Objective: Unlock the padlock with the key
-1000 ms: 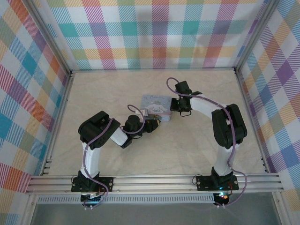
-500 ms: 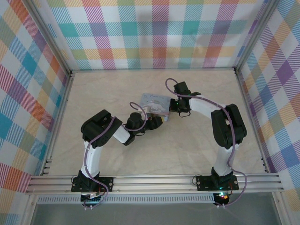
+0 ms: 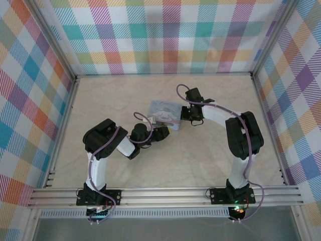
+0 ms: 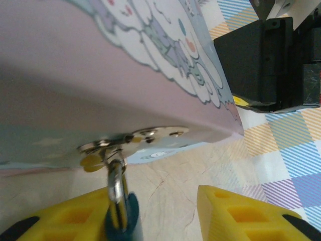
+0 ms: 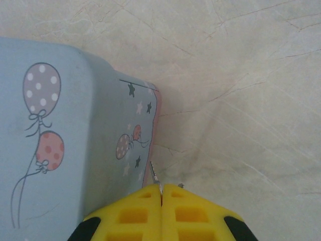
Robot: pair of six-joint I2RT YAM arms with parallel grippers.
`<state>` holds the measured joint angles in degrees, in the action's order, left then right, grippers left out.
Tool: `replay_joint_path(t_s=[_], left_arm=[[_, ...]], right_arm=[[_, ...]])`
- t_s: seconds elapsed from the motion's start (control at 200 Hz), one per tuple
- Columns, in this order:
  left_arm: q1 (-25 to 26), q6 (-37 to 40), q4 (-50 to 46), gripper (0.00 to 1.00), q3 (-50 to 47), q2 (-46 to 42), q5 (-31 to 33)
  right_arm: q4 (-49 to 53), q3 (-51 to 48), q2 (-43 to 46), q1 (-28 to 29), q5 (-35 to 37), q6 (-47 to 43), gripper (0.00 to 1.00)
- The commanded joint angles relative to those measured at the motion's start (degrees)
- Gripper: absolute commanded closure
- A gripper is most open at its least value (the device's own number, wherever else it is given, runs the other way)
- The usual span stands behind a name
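From the top camera, the pastel cartoon box sits just above the middle of the pale table. The left gripper is pushed in at the box's 6 o'clock edge, and the right gripper is pressed to its 3 o'clock side. The padlock is too small to make out from this height. In the left wrist camera the box fills the upper left, tilted, with a metal hasp on its lower edge near the middle of the picture. The padlock hangs from that hasp at 6 o'clock, its silver shackle through the loop and its teal body below. It lies against the inner face of the yellow finger at 7 o'clock. The other yellow finger, at 5 o'clock, stands well apart from it, so the left gripper's jaws are parted and grip nothing. The black housing of the right arm shows at 2 o'clock. In the right wrist camera the two yellow fingers at 6 o'clock are pressed together, pinching a thin metal sliver that looks like the key seen edge-on. Its tip points toward 12 o'clock, just beside the box's corner. The box's pale blue side, printed with balloons, takes up the view from 8 to 10 o'clock.
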<state>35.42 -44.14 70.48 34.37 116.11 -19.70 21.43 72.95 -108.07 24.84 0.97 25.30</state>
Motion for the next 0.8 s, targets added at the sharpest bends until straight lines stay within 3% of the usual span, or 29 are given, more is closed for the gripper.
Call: replay_joint_path(t_s=[0.0,0.52,0.72,0.795], left_arm=[[-1.61,0.56,-10.78,0.57,-2.73,0.96,0.28],[-3.05,2.10,-14.93,0.72,0.94,1.38,-3.13],[-3.33,2.22,-16.05,0.83,2.05,1.93,-4.02],[-3.30,2.23,-16.73,0.81,2.41,2.04,-4.02]], right_arm=[[-0.86,-0.31,0.94,0.56,-0.47,0.45,1.00],[-0.67,-0.14,0.98,0.56,-0.53,0.01,1.00],[-0.60,-0.32,1.19,0.52,-0.40,-0.25,1.00],[-0.64,-0.35,1.20,0.56,-0.36,-0.41,1.00]])
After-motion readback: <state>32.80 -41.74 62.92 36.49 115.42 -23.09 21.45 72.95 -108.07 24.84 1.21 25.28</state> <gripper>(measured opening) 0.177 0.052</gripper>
